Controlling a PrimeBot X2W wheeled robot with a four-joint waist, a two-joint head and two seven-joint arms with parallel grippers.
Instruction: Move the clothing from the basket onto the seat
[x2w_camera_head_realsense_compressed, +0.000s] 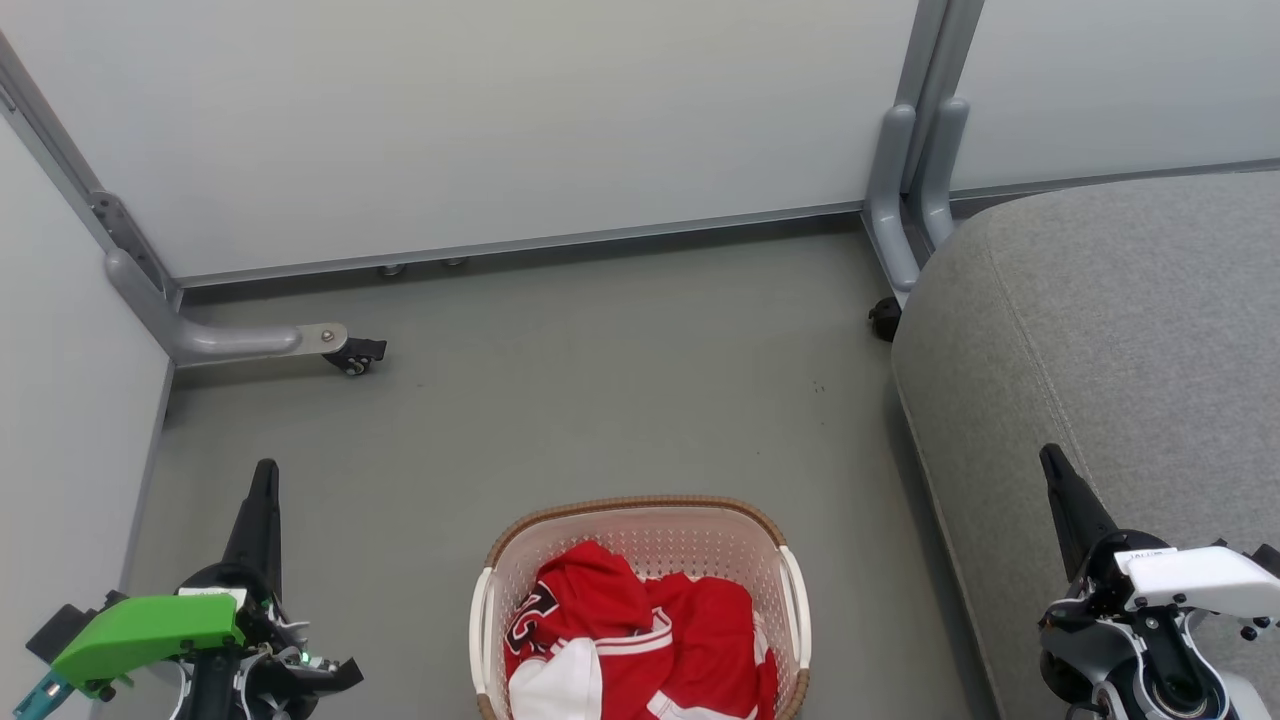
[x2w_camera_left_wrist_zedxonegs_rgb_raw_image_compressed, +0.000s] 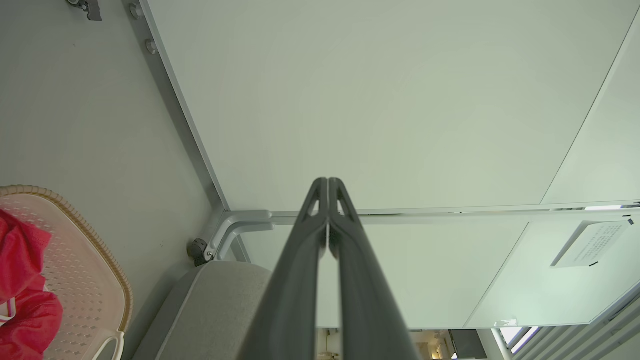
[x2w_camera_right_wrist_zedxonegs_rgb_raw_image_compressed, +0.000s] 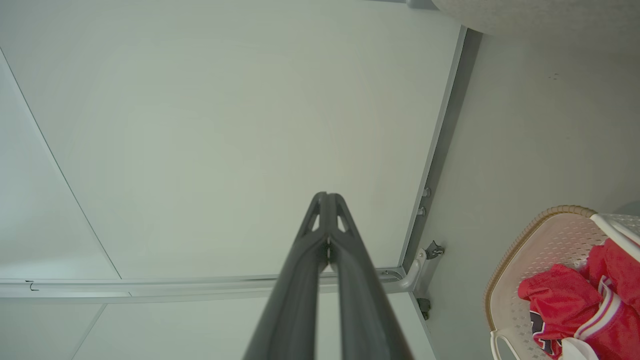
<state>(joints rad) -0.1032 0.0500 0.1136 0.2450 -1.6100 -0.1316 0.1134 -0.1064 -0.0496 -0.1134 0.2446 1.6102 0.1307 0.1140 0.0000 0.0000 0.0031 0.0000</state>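
L hand (x2w_camera_head_realsense_compressed: 265, 472) closed; clothing (x2w_camera_head_realsense_compressed: 690, 625) in basket (x2w_camera_head_realsense_compressed: 640, 504)

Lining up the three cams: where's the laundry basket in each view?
Head view: basket at bottom centre, cut off by the lower edge.
Left wrist view: basket at the lower left edge, partly out of frame.
Right wrist view: basket in the lower right corner, partly out of frame.
Shared landmark: the red clothing lying inside it.
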